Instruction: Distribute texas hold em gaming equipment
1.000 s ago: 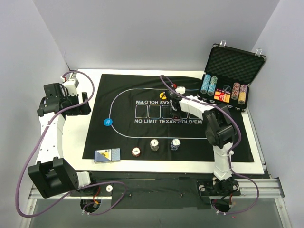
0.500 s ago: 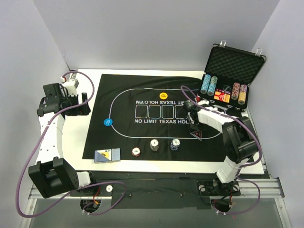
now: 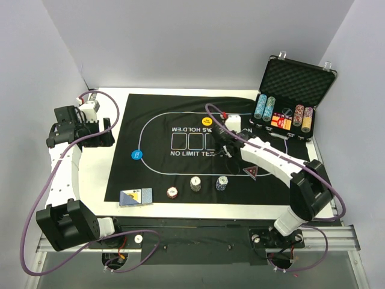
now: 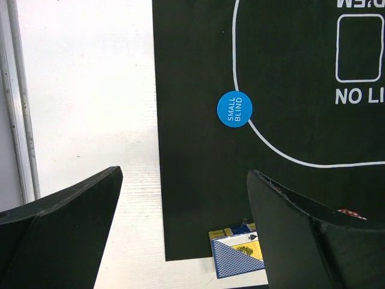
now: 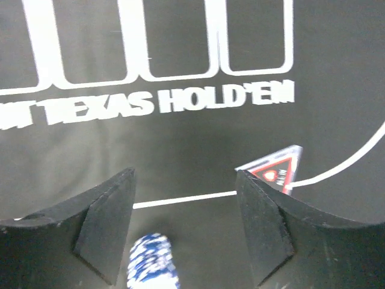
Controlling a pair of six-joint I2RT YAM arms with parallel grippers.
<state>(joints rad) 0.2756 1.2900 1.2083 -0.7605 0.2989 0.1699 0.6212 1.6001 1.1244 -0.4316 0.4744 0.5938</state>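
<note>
The red triangle marker lies flat on the black mat, on its white line, free of any grip. My right gripper hovers open and empty over the mat's middle, up and left of the marker. Three small chip stacks stand in a row along the mat's near side; the blue-white stack shows below my right jaws. The blue disc sits on the mat's oval line and the yellow disc just inside it. Blue-backed cards rest at the near left corner. My left gripper hangs open at the far left.
An open aluminium case stands at the back right with tall chip columns in it. The black mat covers most of the white table. Grey walls close in on three sides.
The right gripper carried the red triangle to the mat's right front, opened and let it go there, then drew back left to the mat's middle. The left arm stayed still.
</note>
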